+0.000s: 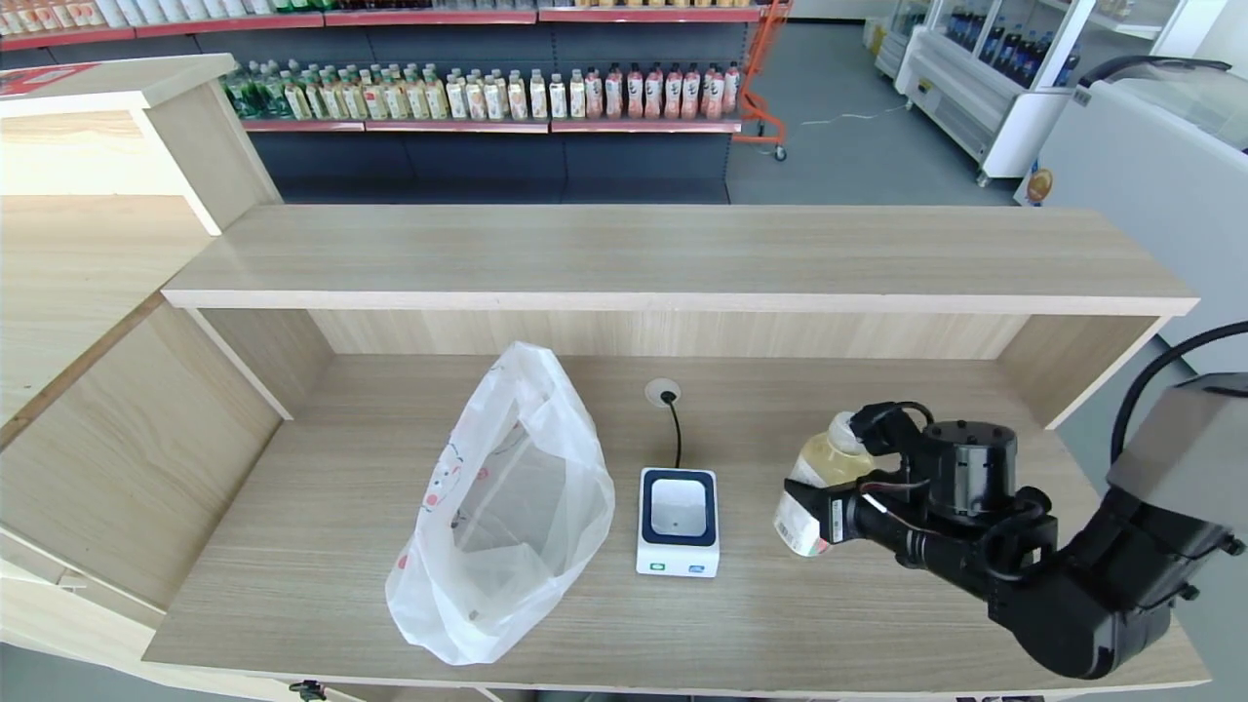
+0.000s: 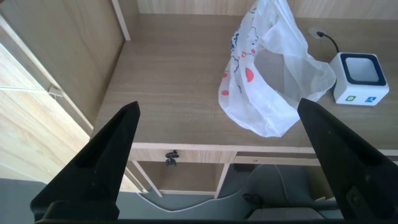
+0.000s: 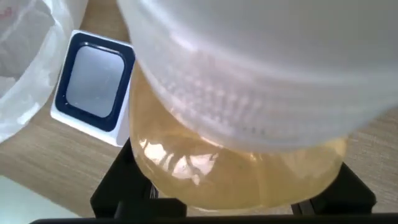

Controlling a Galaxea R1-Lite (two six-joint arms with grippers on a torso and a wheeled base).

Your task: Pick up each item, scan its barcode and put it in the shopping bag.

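Right claw (image 1: 846, 478) clenched on yellow-drink bottle (image 1: 817, 466), tilted, at 3 o'clock of barcode scanner (image 1: 679, 520). Shopping bag (image 1: 507, 517) sits at scanner's 9 o'clock on counter (image 1: 322, 546). Left claw (image 2: 219, 107) released, near counter's front edge.

A translucent white shopping bag (image 1: 507, 507) is printed with small red and dark cartoon marks. A white scanner (image 1: 678, 556) is topped by a dark navy frame around a pale grey window, and one green and one blue square are seen on its front. Its cable (image 1: 675, 429) is black. Pale yellow liquid is seen in a clear bottle (image 1: 824, 468) with a white cap. The counter (image 1: 292, 546) is patterned in light beige wood grain.
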